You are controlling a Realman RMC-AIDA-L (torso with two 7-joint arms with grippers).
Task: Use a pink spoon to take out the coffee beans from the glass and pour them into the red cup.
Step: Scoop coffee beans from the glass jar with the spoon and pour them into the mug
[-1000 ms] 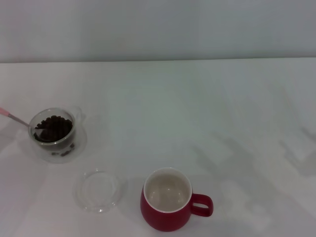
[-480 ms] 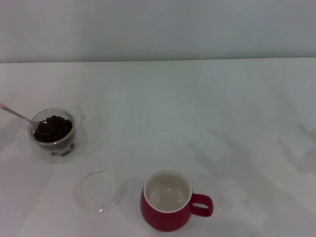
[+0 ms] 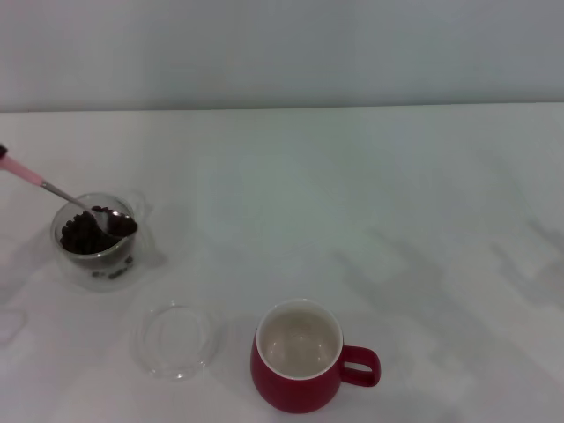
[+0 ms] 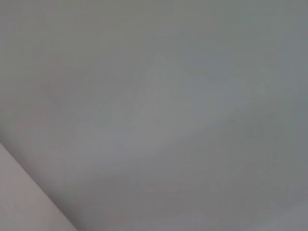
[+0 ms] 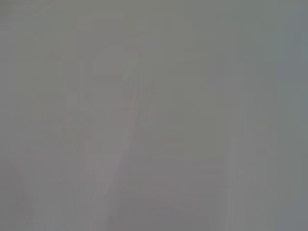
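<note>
The pink spoon runs off the head view's left edge, held in my left gripper; I cannot tell my right gripper's state. Its bowl is raised above the coffee beans in the glass, far left. The red cup stands near centre. Both wrist views show only grey blur.

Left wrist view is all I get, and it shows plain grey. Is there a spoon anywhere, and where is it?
Observer: Yes. In the head view the pink spoon slants down over the glass, its metal bowl raised above the coffee beans with some in it.
Operator: Is anything holding it?
Observer: Yes, the left gripper. Its handle runs off the left edge of the picture, and the right gripper is not in view.
Operator: Are there any beans in the red cup?
Observer: None that I can see. The red cup stands at the near side of the table, and its creamy inside looks bare.
</note>
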